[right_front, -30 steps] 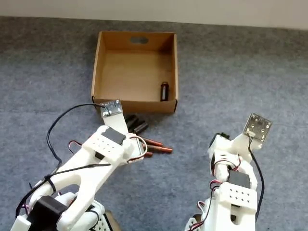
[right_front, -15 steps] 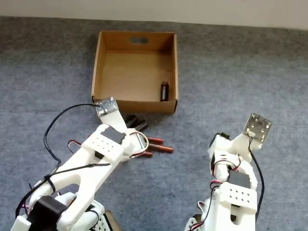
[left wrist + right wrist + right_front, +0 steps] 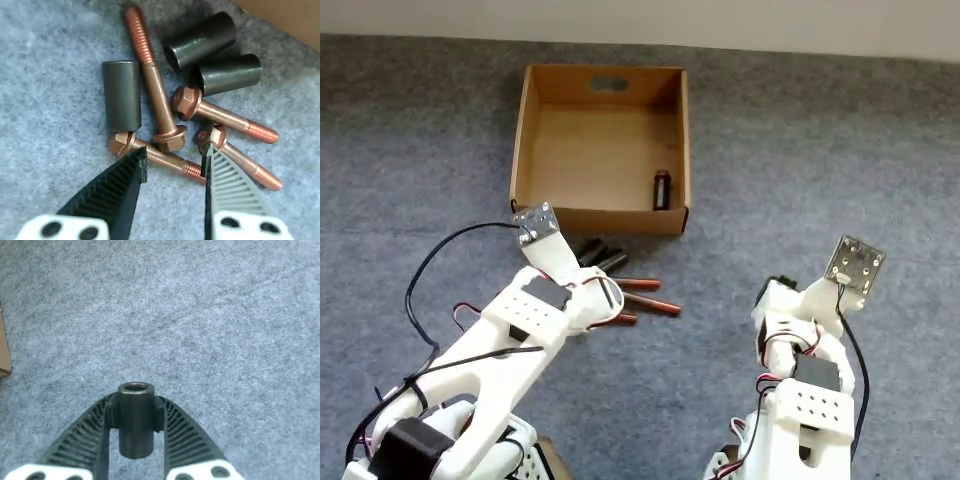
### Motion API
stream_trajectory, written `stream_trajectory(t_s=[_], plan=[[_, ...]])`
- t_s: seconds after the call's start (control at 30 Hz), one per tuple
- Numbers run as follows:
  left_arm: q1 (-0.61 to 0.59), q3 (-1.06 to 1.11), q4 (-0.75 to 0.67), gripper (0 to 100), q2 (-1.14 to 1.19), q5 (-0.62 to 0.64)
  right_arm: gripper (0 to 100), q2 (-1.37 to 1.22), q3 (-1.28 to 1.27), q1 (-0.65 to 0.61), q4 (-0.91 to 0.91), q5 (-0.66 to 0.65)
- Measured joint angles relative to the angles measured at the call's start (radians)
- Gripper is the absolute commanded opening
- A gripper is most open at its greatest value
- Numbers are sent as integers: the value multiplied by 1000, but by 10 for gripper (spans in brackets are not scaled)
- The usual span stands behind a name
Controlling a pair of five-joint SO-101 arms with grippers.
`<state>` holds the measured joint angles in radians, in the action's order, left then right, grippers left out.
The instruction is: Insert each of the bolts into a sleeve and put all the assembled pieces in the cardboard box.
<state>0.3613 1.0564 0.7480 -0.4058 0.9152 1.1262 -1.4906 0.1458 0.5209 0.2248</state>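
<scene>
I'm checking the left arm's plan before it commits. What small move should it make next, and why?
Probably lower the left gripper a little and close on the bolt that lies on the carpet between its open jaws. The right gripper holds a sleeve with its open end facing outward, so a bolt seems to be the missing half.

**Grey felt across the table**

From my console I see a grey felt-like covering (image 3: 850, 150) over the whole table, its nap mottled lighter and darker. Along the far edge runs 1 pale strip (image 3: 740, 15); wall or bare board, I cannot tell. Light falls evenly, shadows soft.
</scene>
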Motion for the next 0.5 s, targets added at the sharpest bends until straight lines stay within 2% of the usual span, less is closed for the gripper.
stream_trajectory(t_s=[0.2,0.5], plan=[[0,6,8,204,-2,0,6,0,0,0,0,0],[6,-18,115,206,5,-15,6,0,0,0,0,0]])
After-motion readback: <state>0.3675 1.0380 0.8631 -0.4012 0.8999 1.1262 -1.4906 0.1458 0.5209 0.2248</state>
